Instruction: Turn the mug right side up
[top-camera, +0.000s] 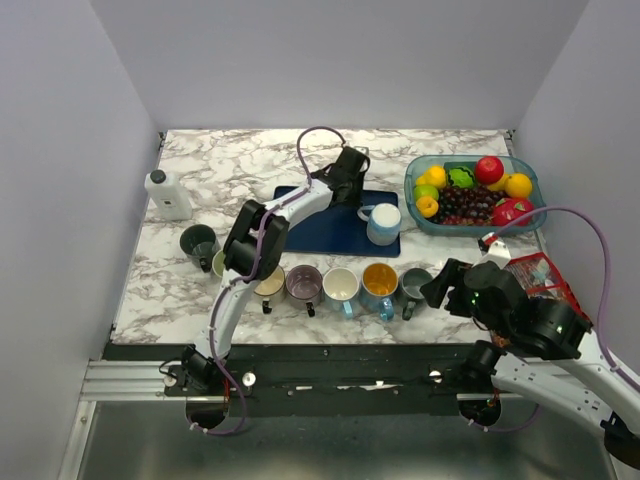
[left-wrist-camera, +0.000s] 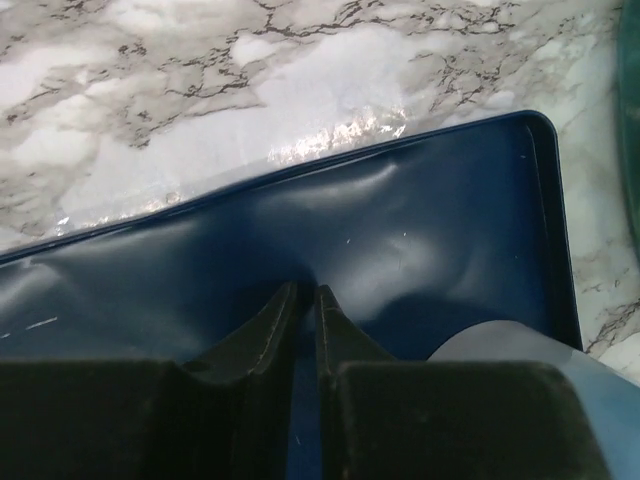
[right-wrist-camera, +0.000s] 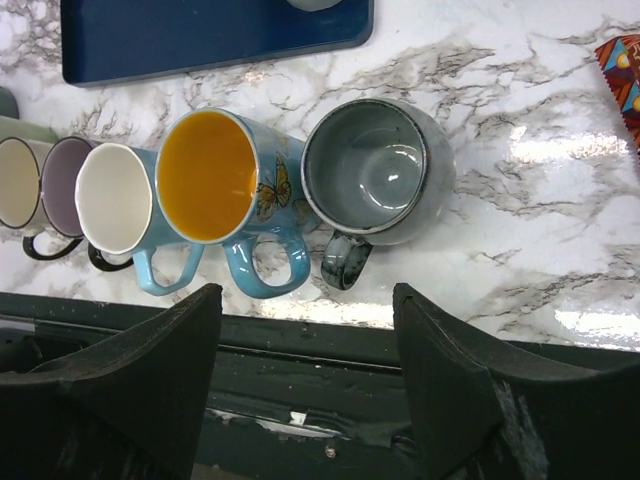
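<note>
A pale blue mug (top-camera: 383, 223) stands on the dark blue mat (top-camera: 320, 232), apparently mouth down, its flat base facing up. Its edge shows at the lower right of the left wrist view (left-wrist-camera: 500, 345). My left gripper (top-camera: 350, 188) hovers over the mat (left-wrist-camera: 400, 240) just left of the mug. Its fingers (left-wrist-camera: 268, 325) are pressed almost together with nothing between them. My right gripper (top-camera: 440, 284) is open and empty above the table's near edge (right-wrist-camera: 308, 300), in front of the row of mugs.
Several upright mugs stand in a row near the front edge, among them an orange-lined blue one (right-wrist-camera: 205, 175) and a grey one (right-wrist-camera: 375, 170). A dark green mug (top-camera: 198, 241) and a white bottle (top-camera: 167, 194) are at the left. A fruit bin (top-camera: 415, 172) and a red packet (top-camera: 540, 275) are at the right.
</note>
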